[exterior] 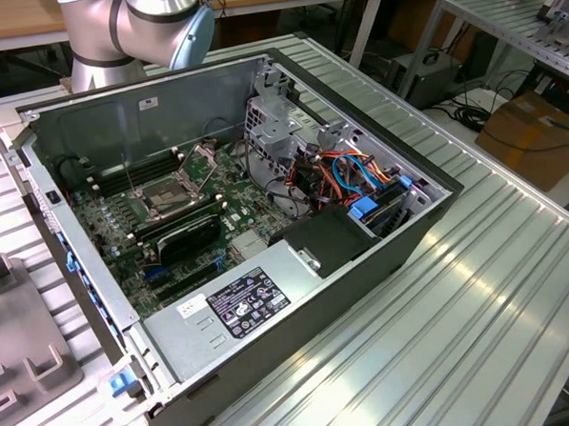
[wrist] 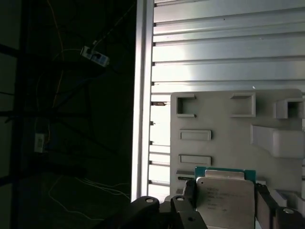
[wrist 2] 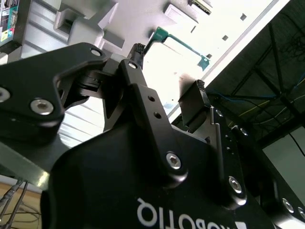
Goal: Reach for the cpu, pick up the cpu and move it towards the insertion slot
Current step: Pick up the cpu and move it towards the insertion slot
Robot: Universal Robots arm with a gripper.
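Cpu [wrist: 226,202] near-square, silver lid facing camera, edges square to claw [wrist: 226,192].

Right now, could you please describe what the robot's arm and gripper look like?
The arm is built of silver-grey metal tubes with rounded joints, one closed by a pale blue cap. In the second wrist view the gripper is matte black, with angular link bars pinned by silver hex-socket bolts and white lettering on its body.
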